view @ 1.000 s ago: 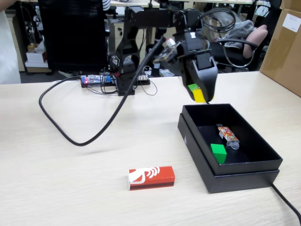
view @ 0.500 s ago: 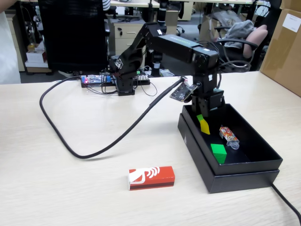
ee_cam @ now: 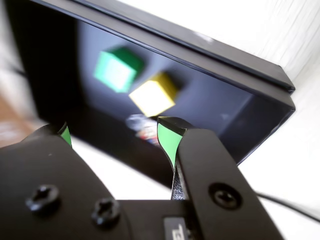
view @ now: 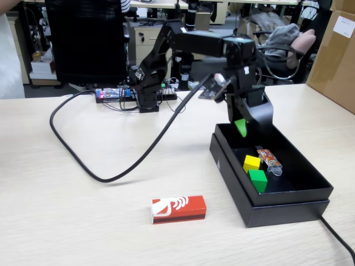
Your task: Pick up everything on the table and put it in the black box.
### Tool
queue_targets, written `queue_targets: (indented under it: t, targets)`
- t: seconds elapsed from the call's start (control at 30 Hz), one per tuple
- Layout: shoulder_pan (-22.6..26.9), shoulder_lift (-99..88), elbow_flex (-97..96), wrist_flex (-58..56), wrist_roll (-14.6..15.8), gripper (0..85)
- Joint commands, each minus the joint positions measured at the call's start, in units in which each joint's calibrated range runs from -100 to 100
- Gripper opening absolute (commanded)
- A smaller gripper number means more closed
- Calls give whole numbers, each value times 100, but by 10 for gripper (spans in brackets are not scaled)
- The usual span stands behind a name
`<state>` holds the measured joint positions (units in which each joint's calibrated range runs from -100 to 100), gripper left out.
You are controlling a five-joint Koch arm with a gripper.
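The black box [view: 310,208] stands on the table [view: 83,210] at the right. Inside it lie the green cube [view: 257,180], the yellow cube [view: 251,163] and a small orange patterned item [view: 269,159]. The red packet [view: 179,209] lies flat on the table left of the box. My gripper [view: 242,127] hangs over the box's far end, open and empty. In the wrist view the gripper [ee_cam: 115,137] is spread wide, with the green cube [ee_cam: 117,70] and yellow cube [ee_cam: 152,95] blurred beyond it inside the box [ee_cam: 210,55].
A thick black cable [view: 111,176] loops across the table from the arm's base [view: 147,102]. A brown cardboard carton [view: 335,50] stands at the far right. A second cable [view: 335,235] runs off the front right corner.
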<state>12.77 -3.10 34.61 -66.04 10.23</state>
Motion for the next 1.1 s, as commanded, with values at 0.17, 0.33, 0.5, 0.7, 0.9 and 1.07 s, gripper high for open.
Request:
queue_targets:
  t: [0.17,0.33,0.5,0.7,0.9,1.07]
  targets:
    - [-562,-1612,374,-27,-181,384]
    - [-1099,-1405,93,77,-474,406]
    - [-1397,-1210,-379,414,-742,416]
    - [-1602,-212,-61,526,-884,416]
    - [-1719,1360,918,526,-952,416]
    - [-1714,2267,1317,526,-952,416]
